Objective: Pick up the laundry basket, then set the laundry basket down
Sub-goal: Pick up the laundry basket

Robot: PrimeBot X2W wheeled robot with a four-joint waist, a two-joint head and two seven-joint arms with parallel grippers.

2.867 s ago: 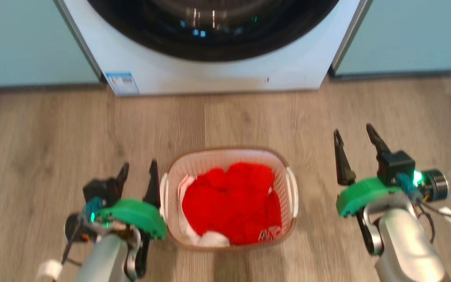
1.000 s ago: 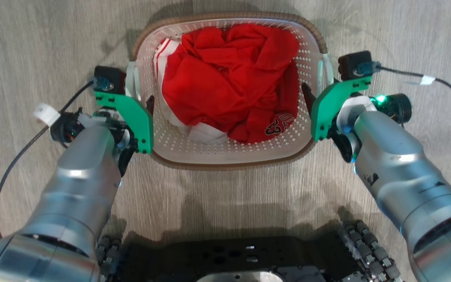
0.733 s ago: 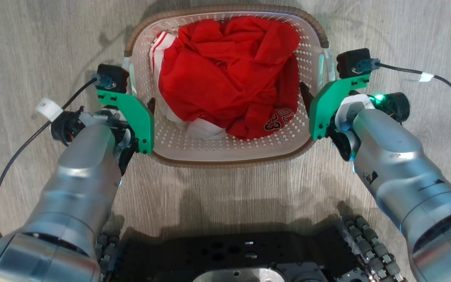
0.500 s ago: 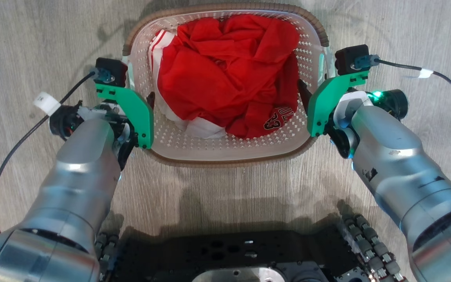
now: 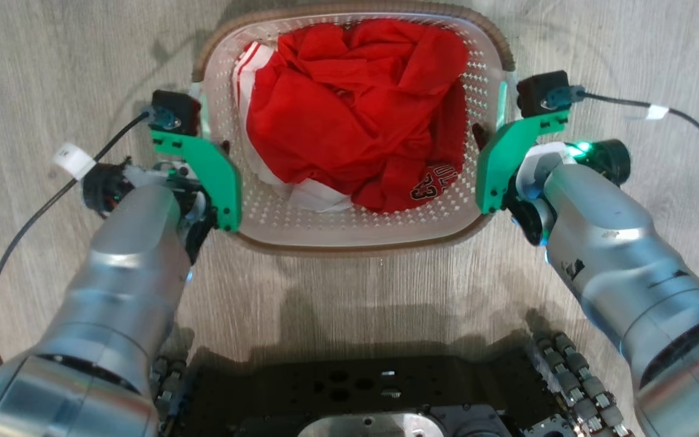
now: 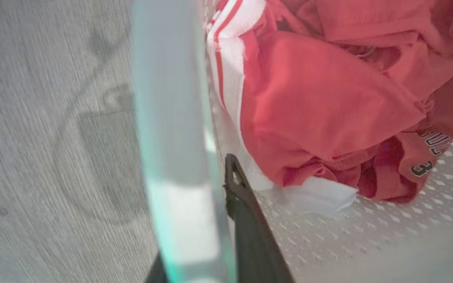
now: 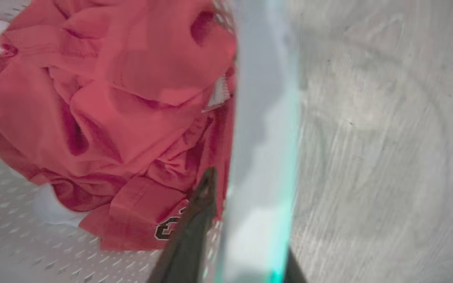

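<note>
The laundry basket, white and perforated with a brown rim, is ahead of me. A red garment with white trim fills it. My left gripper is shut on the basket's left handle. One dark finger lies inside the wall, and the other peeks out behind the handle. My right gripper is shut on the right handle, with its inner finger just inside the wall. Whether the basket's bottom touches the floor cannot be told.
My black wheeled base sits just below the basket's near rim. Thin black cables trail from both wrists over the pale wood floor on either side.
Both grippers have closed in on the basket's side handles, the inner fingertips drawing toward the walls. Before that the camera tilted down from the washing machine to the basket.
</note>
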